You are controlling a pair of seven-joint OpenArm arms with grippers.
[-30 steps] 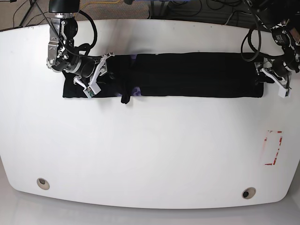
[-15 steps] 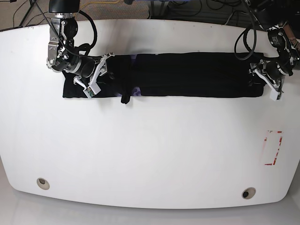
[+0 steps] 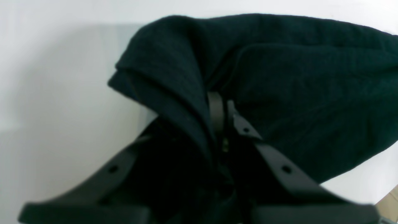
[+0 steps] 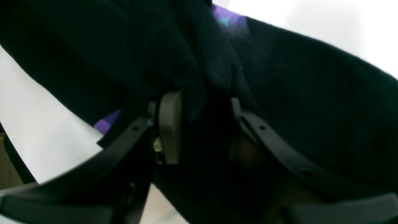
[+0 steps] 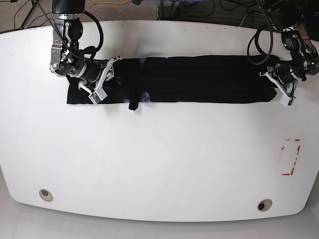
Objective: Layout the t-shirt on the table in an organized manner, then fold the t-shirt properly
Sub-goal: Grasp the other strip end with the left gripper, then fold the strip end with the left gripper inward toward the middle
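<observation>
Two arms reached over the table (image 5: 159, 164), and we took them in from the left of the base view across to the right. At the far left the right gripper (image 5: 102, 79) sat on the collar end of the t-shirt (image 5: 199, 79), its white fingers (image 5: 98, 93) lying over the black cloth. In the right wrist view we saw the right gripper (image 4: 199, 124) with a thick bunch of the t-shirt (image 4: 295, 109) filling the gap between its fingers (image 4: 169, 124), the jaws parted only as far as that wad allowed, so it was pinching the fabric. A purple patch (image 4: 228, 18) showed at the top edge of that view.

Moving right, the t-shirt lay as a long, narrow black band across the far half of the table, with a small dark tab hanging off its near edge beside a purplish spot (image 5: 145, 97).

At the right end the left gripper (image 5: 280, 85) met the hem end of the band. The left wrist view showed the left gripper (image 3: 222, 115) with its fingers (image 3: 215, 112) pressed nearly together on a raised fold of the t-shirt (image 3: 311, 102), with white table (image 3: 62, 93) beneath.

Nearer us, a red-outlined rectangle (image 5: 290, 157) marked the right side, and two round holes (image 5: 45, 194) sat by the front edge.
</observation>
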